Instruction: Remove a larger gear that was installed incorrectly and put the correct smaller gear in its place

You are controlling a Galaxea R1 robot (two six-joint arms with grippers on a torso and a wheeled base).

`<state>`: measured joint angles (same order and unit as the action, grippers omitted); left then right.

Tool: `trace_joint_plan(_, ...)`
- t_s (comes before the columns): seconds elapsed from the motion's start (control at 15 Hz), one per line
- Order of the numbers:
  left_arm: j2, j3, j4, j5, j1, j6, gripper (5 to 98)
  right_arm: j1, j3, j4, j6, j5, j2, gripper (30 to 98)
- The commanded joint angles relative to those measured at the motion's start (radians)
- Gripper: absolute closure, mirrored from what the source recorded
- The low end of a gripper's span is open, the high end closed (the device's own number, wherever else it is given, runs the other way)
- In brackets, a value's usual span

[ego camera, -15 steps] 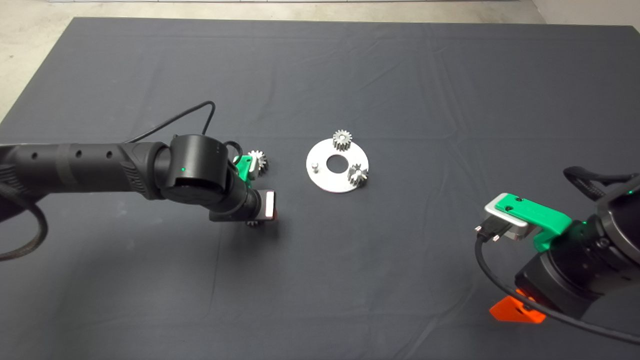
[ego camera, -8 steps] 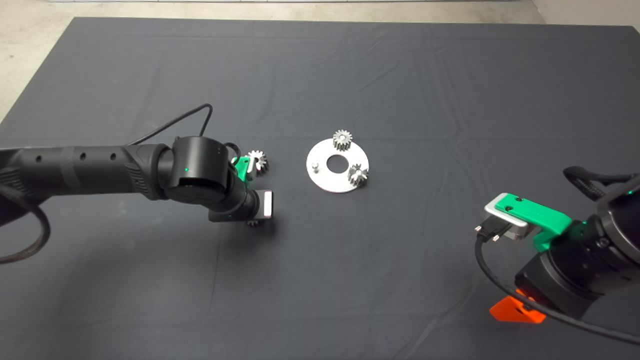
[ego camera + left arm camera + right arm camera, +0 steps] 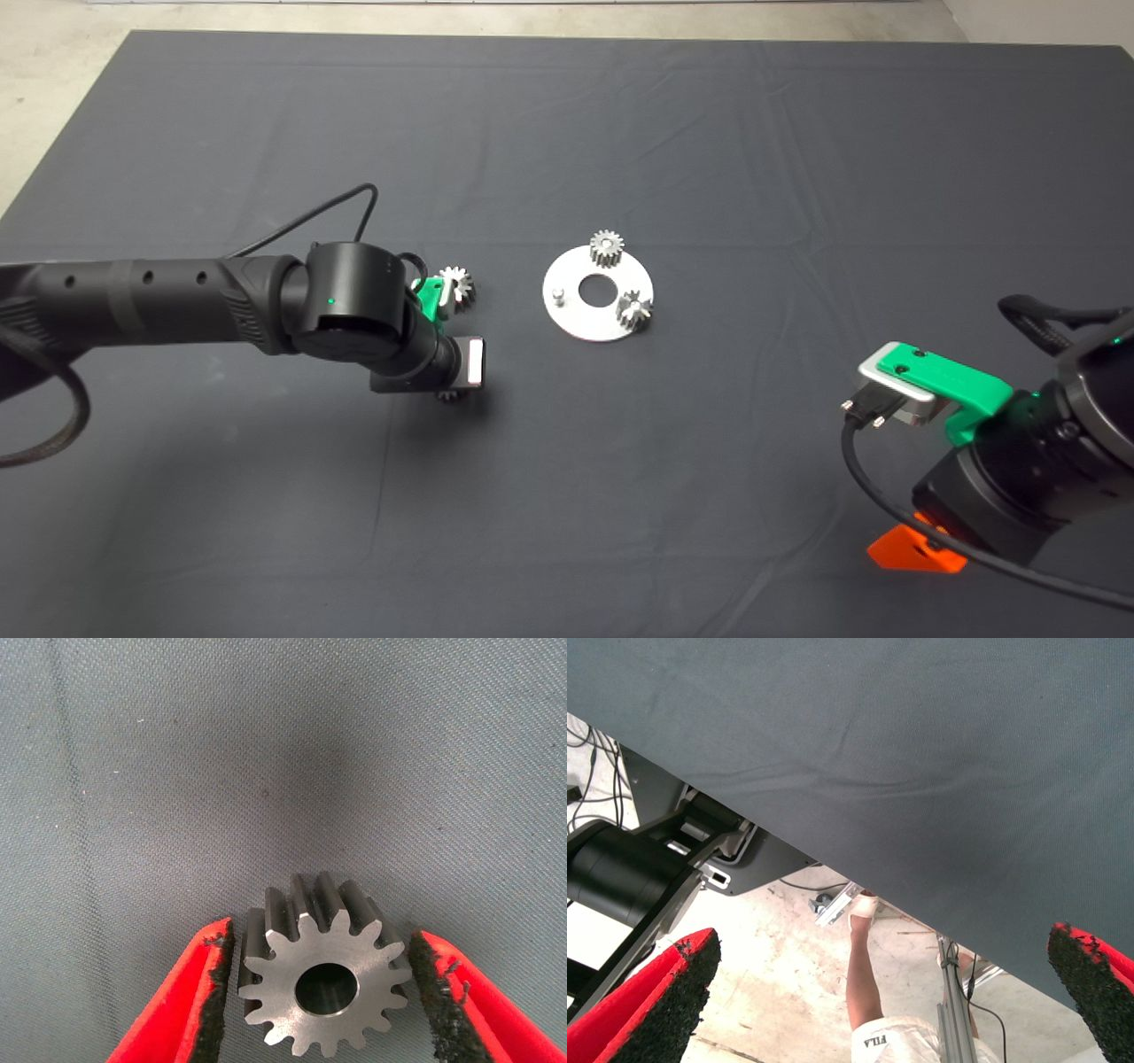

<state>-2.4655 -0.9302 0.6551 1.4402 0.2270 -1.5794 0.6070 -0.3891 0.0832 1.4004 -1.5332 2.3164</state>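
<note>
In the left wrist view my left gripper [image 3: 319,935] is open, low over the mat. Its red fingers [image 3: 199,997] stand on either side of the smaller gear [image 3: 323,988], which lies flat with a gap on both sides. In the head view the left wrist [image 3: 390,341] hides this gripper, and only the gear's edge [image 3: 449,396] peeks out. The larger gear [image 3: 458,285] lies on the mat just beyond the wrist. The round steel plate [image 3: 585,323] carries two gears [image 3: 607,247] [image 3: 635,310] and one bare peg [image 3: 557,294]. My right gripper [image 3: 912,548] waits open at the lower right.
The dark mat [image 3: 620,496] covers the table, and the floor shows past its far and left edges. A black cable [image 3: 328,208] loops over the left arm. The right wrist view shows the mat's edge, the robot's base and a person's leg [image 3: 864,979] beyond it.
The left arm has stayed almost in place over the gear. The right arm, the plate and the gears have not moved.
</note>
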Motion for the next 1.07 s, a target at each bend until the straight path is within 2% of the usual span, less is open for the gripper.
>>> trace_joint_plan(0.0, -0.002, 0.012, 0.011, 0.009, 0.009, 0.012, 54.3, 0.016, 0.001, 0.035, 0.002, -0.085, 0.001, 30.9)
trace_joint_plan(0.27, -0.002, 0.013, 0.009, 0.009, 0.003, 0.012, 62.2, 0.016, 0.001, 0.035, 0.002, -0.085, 0.001, 30.9)
trace_joint_plan(0.73, -0.010, 0.021, 0.008, 0.012, 0.003, 0.011, 65.8, 0.016, 0.001, 0.035, 0.000, -0.085, -0.001, 30.9)
trace_joint_plan(1.0, -0.014, 0.035, 0.006, 0.051, 0.009, 0.009, 67.0, 0.016, 0.000, 0.034, 0.000, -0.085, 0.001, 30.9)
